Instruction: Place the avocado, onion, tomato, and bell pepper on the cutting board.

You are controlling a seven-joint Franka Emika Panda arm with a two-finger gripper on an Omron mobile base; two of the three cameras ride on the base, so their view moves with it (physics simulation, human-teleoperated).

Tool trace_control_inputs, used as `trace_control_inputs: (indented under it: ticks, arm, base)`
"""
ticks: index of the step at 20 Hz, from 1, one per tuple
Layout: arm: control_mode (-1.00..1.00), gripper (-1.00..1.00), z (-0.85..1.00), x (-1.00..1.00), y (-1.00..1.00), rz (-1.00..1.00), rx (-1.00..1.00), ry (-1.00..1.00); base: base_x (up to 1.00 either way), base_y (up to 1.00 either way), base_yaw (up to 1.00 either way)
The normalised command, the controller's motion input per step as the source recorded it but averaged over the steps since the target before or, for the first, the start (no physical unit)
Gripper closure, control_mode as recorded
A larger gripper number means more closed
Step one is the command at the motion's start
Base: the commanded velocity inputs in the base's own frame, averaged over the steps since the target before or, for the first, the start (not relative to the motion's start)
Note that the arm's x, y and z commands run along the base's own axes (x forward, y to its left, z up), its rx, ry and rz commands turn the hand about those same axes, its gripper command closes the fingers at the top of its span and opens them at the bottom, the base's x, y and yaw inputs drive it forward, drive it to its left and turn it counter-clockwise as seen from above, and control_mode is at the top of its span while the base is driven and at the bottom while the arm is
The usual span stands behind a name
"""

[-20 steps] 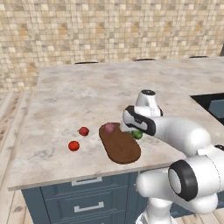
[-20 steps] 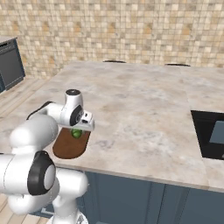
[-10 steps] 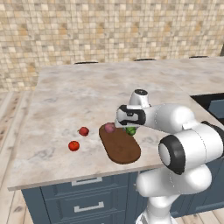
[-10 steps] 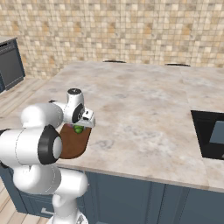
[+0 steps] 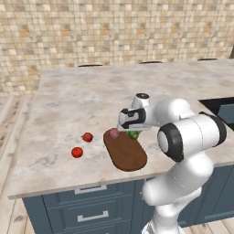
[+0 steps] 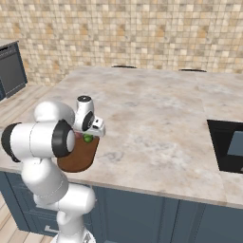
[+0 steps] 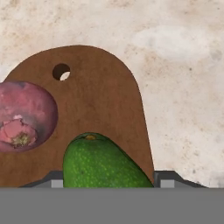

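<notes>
Avocado point(image 7: 98, 162) — glossy, pebbled green — gripped in the pincer point(image 7: 106, 183) over the smooth oval wooden cutting board point(image 7: 105, 100).

Avocado point(image 7: 100, 162) lower half cut off by frame.

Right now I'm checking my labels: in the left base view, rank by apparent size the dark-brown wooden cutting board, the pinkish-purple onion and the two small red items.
1. Dark-brown wooden cutting board, by far the largest.
2. Pinkish-purple onion and the two red items: all look alike, too close to rank.
</notes>
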Motion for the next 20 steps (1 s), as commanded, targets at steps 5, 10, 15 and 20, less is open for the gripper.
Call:
trace_control_inputs:
  ticks: [5,10,15,20]
  arm:
    - [-1.0,1.0,-0.28,0.16,0.03,-0.02,0.0,0.0]
    - [-1.0,1.0,-0.26,0.15,0.0,-0.01,0.0,0.0]
    - [-1.0,1.0,-0.28,0.12,0.03,-0.01,-0.01,0.0]
    - [-1.0,1.0,-0.28,0.12,0.11,0.0,-0.01,0.0]
  base:
    - [0.0,0.0,0.0]
    - [0.0,0.0,0.0]
    - [0.0,0.0,0.0]
    - [0.0,0.0,0.0]
